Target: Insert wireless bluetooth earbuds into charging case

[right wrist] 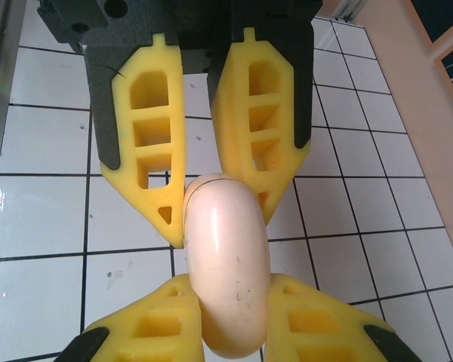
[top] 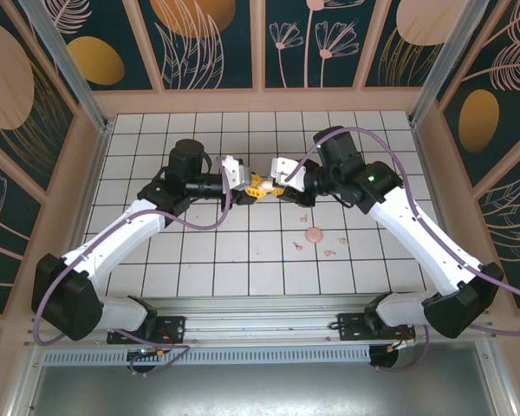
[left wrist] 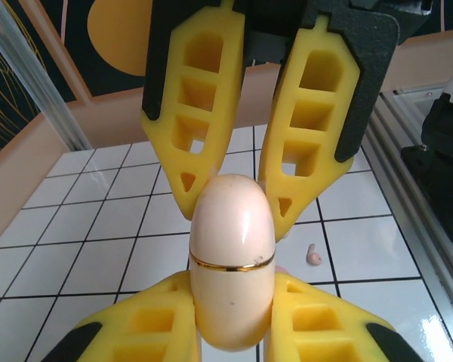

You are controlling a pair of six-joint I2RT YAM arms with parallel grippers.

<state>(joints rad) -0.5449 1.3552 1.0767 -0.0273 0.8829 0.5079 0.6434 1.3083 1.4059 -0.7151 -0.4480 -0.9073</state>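
1. Where it is: the glossy pale pink capsule-shaped charging case (left wrist: 232, 226) with a thin gold band is up off the white tiled table (top: 199, 260), pinched between both arms just above the middle of the top view.
2. Hands: the left hand (left wrist: 231, 309) is clamped narrow on the case's lower half, below the band. The right hand (right wrist: 230, 309) is closed on the opposite end. So both are holding the same case, fingertips nearly meeting.
3. Axis: in the top view the long axis runs left to right between the two hands. In the left wrist view it runs bottom to top, rounded dome pointing away toward the right hand.
4. My guess is the step is handing the case from the right hand to the left. Keep the left grip closed, then open the right hand and back it straight away along the axis. The shell looks slick, so tip-only grips could slide off.
5. The tiny pale pink earbuds (top: 299, 245) lie on the table lower right of centre, near a small round pink piece (top: 314, 234) I can't identify.
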